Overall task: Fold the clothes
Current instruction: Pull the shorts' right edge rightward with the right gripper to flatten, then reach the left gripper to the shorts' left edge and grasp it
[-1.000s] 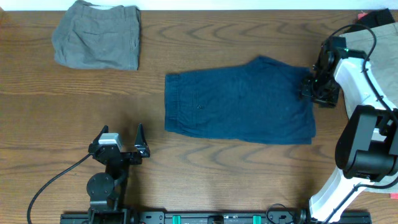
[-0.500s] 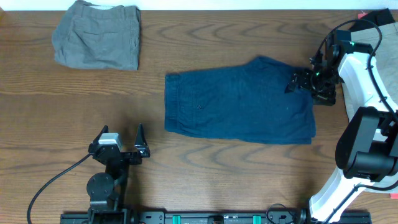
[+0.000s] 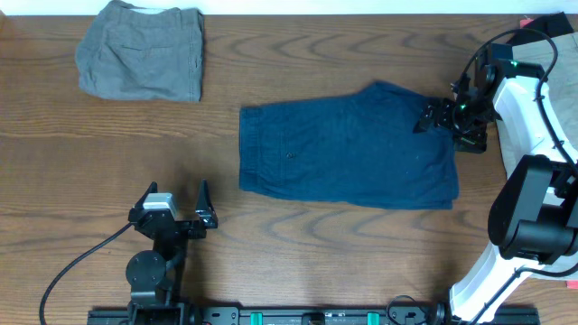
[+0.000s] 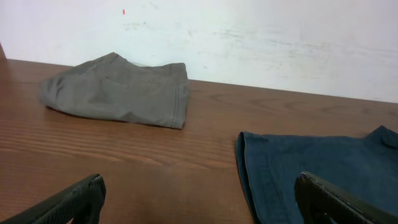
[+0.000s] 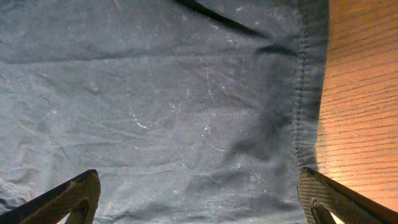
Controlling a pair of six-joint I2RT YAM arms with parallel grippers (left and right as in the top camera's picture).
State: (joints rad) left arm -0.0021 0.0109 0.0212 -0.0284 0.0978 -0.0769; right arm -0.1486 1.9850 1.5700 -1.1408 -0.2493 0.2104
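The dark navy shorts [image 3: 348, 149] lie folded flat in the middle of the table, waistband to the left. My right gripper [image 3: 432, 119] is open above their upper right corner, near the leg hem. In the right wrist view the blue fabric [image 5: 161, 106] fills the frame between my spread fingers [image 5: 199, 202], hem seam on the right. My left gripper [image 3: 176, 212] is open and empty at the front left. Its wrist view shows its spread fingers [image 4: 199, 202], the navy shorts' edge [image 4: 298, 168] and the grey shorts [image 4: 118, 90]. The grey shorts [image 3: 140, 50] lie folded at the back left.
A beige cloth [image 3: 551, 54] lies at the back right corner behind my right arm. A white wall [image 4: 249, 37] stands past the table's far edge. Bare wood [image 3: 343, 257] runs along the front.
My right gripper has shifted left from the shorts' right edge to over their upper right corner and then held still. The shorts and left arm have not moved.
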